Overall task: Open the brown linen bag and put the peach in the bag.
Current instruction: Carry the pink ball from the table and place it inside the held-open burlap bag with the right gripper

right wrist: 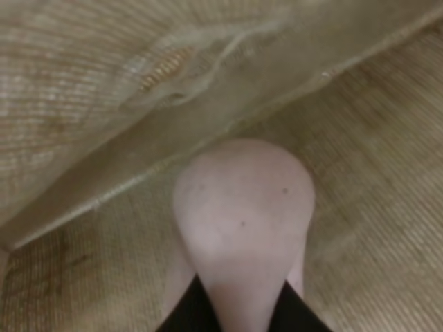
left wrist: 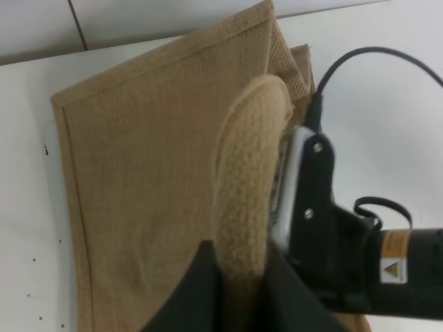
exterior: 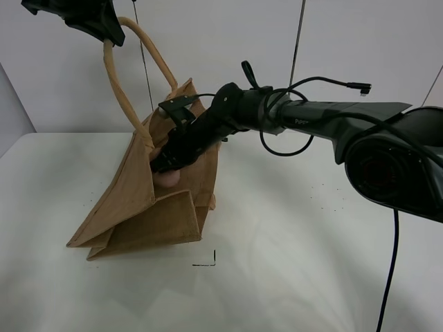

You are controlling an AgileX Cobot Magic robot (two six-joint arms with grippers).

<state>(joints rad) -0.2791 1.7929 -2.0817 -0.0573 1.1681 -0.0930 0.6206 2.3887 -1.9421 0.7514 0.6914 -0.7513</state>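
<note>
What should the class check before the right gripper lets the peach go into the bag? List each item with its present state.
1. The left gripper is shut on the handle, holding it up: ok.
2. The mouth of the brown linen bag is open wide enough to admit the right gripper: ok.
3. The peach is held in the right gripper: ok.
4. Bag weave surrounds the peach in the right wrist view: ok.
5. Free drop to the bag's bottom beneath the peach: cannot tell.

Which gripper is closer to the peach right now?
Right. The right gripper holds the peach at the bag's mouth; the left gripper is up above, clamped on a handle.
</note>
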